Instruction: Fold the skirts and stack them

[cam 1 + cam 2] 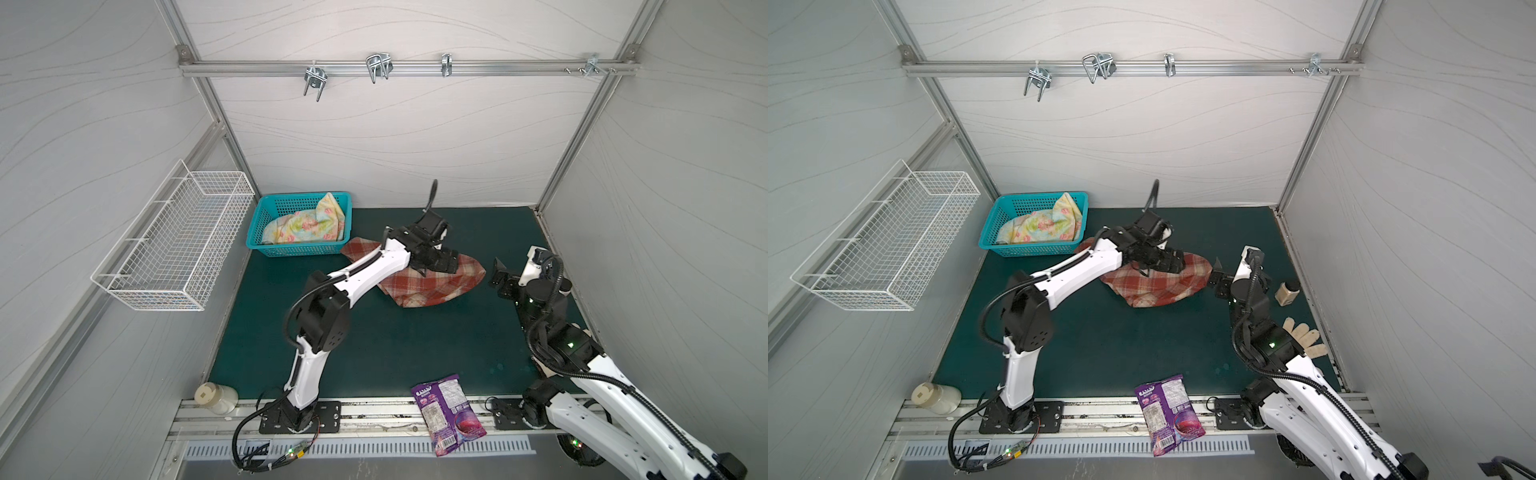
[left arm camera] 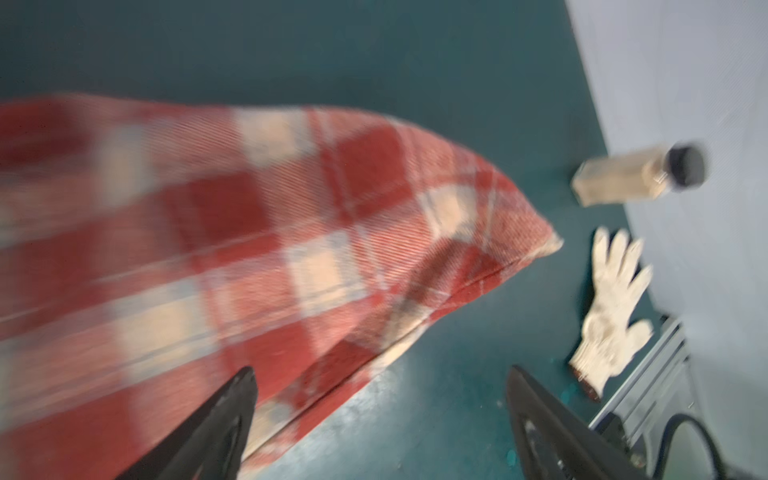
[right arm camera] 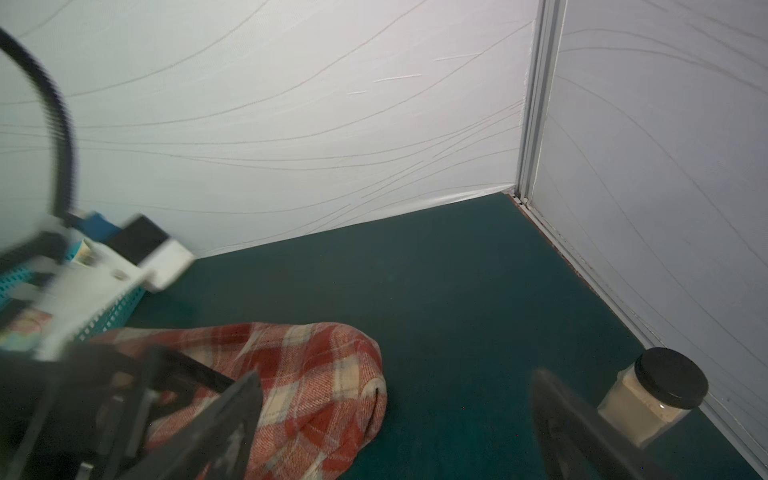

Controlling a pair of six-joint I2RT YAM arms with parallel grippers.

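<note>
Plaid skirt (image 1: 432, 286), rust-red and cream, lies rumpled mid-frame on counter (image 1: 395, 353) beneath wide-open, empty left hand (image 2: 380, 374); pastel floral skirt (image 1: 307, 226) crumpled in teal basket (image 1: 291, 250), centre-left; right hand (image 3: 397, 378) agape, empty.

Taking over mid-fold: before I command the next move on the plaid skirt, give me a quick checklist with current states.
1. Left gripper open, nothing between its fingers: ok.
2. Right gripper open and empty: ok.
3. Plaid skirt folded flat: not ok, it lies bunched on the mat.
4. Floral skirt out of the blue basket: not ok, it is inside.
5. Glove and jar apart from the plaid skirt: ok.
6. Left gripper clear above the cloth: cannot tell.
</note>
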